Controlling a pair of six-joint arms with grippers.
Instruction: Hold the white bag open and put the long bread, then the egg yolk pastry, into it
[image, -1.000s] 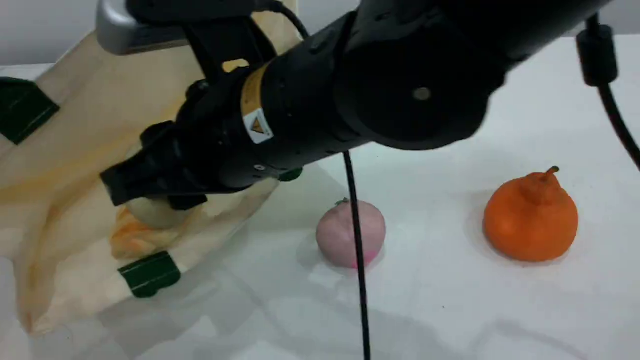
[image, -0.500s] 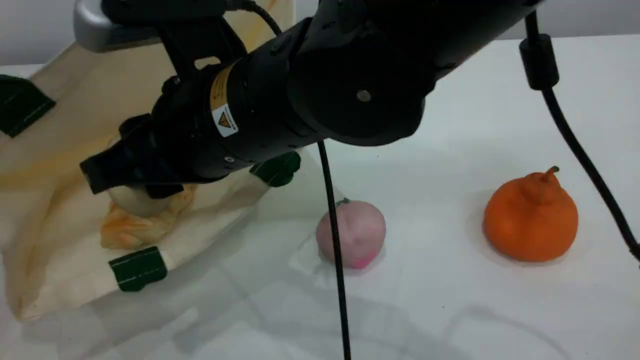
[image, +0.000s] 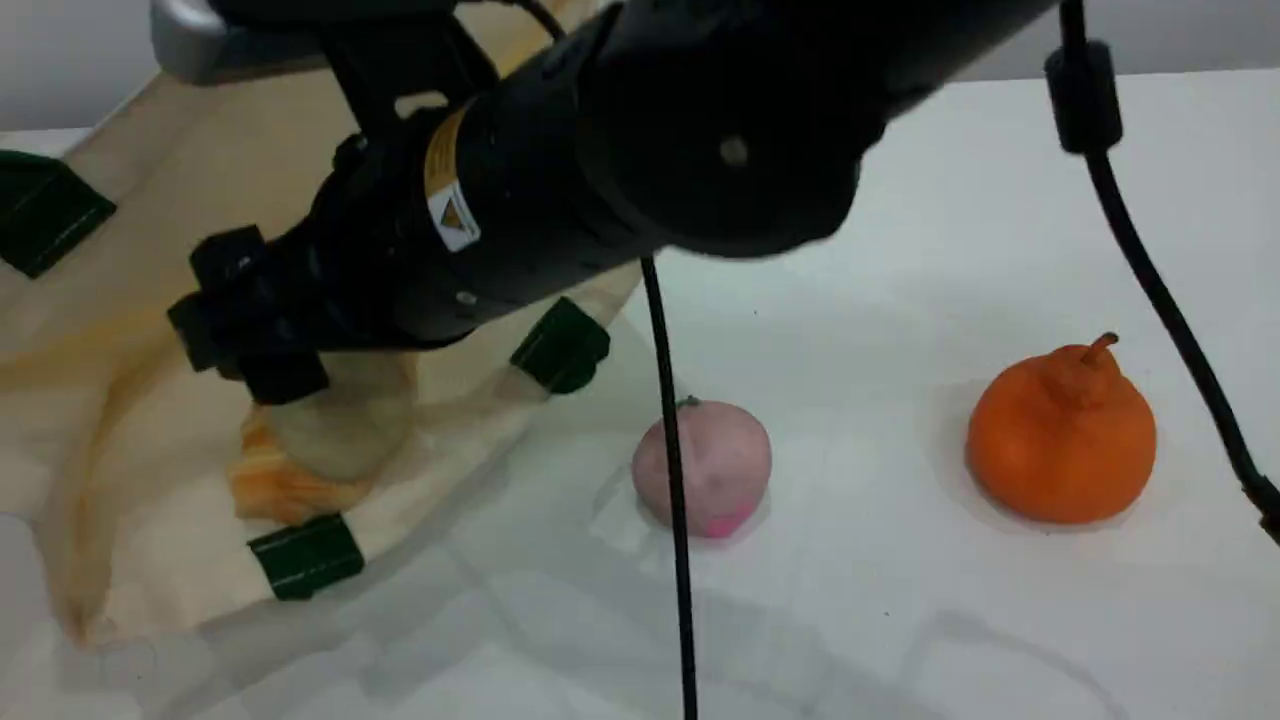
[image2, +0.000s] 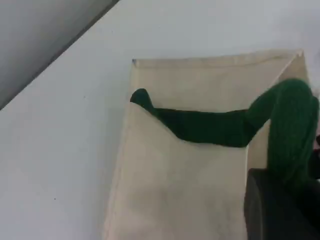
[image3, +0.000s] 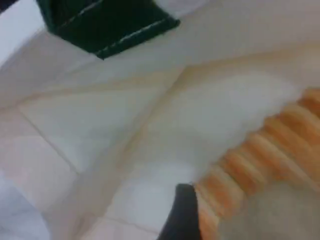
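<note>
The white bag (image: 130, 260) lies at the left with its mouth held up and open. My left gripper (image2: 292, 187) is shut on its dark green handle (image2: 210, 127). Reaching in from the upper right, my right gripper (image: 250, 325) stands open just above the food, holding nothing. The egg yolk pastry (image: 340, 430), a beige ball, rests free inside the bag. It lies on the long bread (image: 275, 485), whose orange ridges (image3: 260, 160) show at the right of the right wrist view, with the pastry (image3: 282, 217) at its lower right. One black fingertip (image3: 182, 215) touches the bread's end.
A pink ball with a green tip (image: 702, 465) sits on the white table just right of the bag. An orange fruit with a stem (image: 1060, 435) stands at the far right. A black cable (image: 672, 480) hangs in front of the pink ball.
My right gripper has opened and risen a little. The pastry has dropped out of it onto the bread inside the bag. The bag's near edge shifted slightly.
</note>
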